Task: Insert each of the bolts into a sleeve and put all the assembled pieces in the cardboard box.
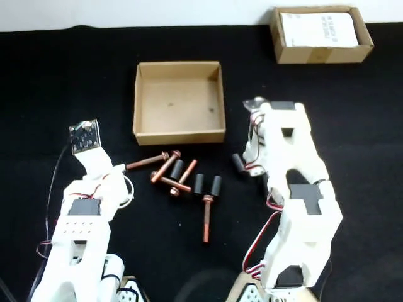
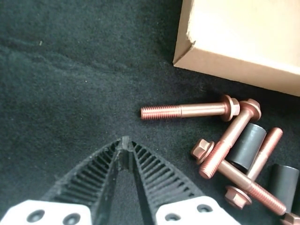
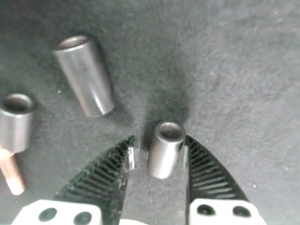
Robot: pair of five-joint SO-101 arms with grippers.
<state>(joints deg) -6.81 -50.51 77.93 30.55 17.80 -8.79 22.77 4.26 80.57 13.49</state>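
Several copper bolts lie in a loose pile in front of the open cardboard box, with three black sleeves among them. A further bolt lies nearer the arms, with its head at a sleeve. My left gripper is shut with nothing in it, just short of the threaded end of the nearest bolt. My right gripper is open at the table, with a fifth sleeve lying between its fingers. That sleeve is right of the pile.
A second cardboard box holding a printed sheet sits at the back right. Two more sleeves and a bolt tip lie close to my right gripper. Black cloth covers the table.
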